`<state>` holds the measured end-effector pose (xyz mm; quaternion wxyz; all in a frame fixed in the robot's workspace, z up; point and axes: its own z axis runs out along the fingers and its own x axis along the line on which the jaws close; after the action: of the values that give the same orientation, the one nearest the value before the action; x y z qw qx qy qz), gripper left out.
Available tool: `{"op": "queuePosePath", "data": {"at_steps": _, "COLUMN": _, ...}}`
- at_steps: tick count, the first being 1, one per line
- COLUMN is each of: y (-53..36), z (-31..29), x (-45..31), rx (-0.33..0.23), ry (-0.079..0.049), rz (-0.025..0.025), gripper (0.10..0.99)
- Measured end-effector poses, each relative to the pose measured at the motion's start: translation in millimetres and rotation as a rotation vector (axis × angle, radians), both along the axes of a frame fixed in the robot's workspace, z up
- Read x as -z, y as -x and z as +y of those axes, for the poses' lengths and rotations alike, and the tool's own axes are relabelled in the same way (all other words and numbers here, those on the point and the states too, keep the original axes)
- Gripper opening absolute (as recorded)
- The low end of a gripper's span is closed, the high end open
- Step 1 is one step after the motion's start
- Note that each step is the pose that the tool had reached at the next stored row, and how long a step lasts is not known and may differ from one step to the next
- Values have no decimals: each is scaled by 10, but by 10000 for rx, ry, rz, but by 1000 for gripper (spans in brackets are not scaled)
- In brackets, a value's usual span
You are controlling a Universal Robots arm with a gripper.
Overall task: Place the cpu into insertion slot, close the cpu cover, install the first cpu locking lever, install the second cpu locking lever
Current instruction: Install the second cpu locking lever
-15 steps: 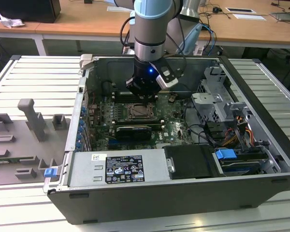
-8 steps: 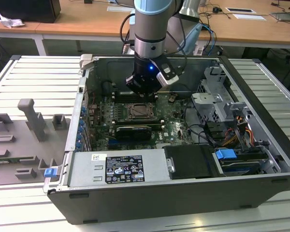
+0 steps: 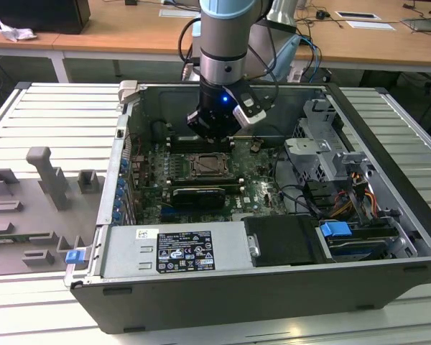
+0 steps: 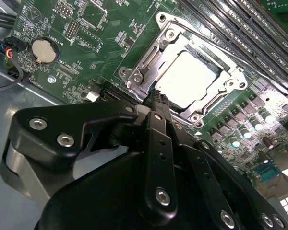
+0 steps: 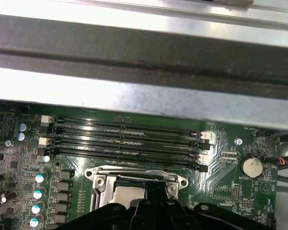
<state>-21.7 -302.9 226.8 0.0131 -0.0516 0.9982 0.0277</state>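
Black hinged links of my pincer (image 4: 156, 103) crowd the foreground of the second wrist view, its fingers drawn together to a narrow tip with nothing between them that I can make out, so I read it as clenched and empty. Just past that tip sits the small flat square cpu with its pale silver-grey metal top (image 4: 188, 79), already seated in the socket on the green motherboard (image 4: 101, 28). Around the chip lies the thin shiny silver cpu cover frame (image 4: 161, 52), down flat, its square opening showing the chip. My fingertip hovers at the cover's near edge, by one corner; whether it touches I cannot tell. Beyond the socket, long black memory slots (image 5: 127, 139) run parallel to its far edge. Seen from outside, the grey arm (image 3: 226, 50) hangs nearly vertical into the open dark computer case (image 3: 388, 165), wrist pointing straight down over the socket
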Motion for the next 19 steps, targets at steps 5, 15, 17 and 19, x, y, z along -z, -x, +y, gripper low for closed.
{"op": "queuePosePath", "data": {"at_steps": 5, "y": 1, "z": -27, "x": -9, "rx": 3, "ry": 1, "rz": 0, "gripper": 106}}
{"op": "queuePosePath", "data": {"at_steps": 15, "y": 0, "z": -41, "x": -125, "rx": -1, "ry": 1, "rz": -1, "gripper": 106}}
{"op": "queuePosePath", "data": {"at_steps": 17, "y": 0, "z": -61, "x": -125, "rx": 1, "ry": 1, "rz": 0, "gripper": 106}}
{"op": "queuePosePath", "data": {"at_steps": 19, "y": -1, "z": -85, "x": -125, "rx": 1, "ry": 1, "rz": -1, "gripper": 106}}
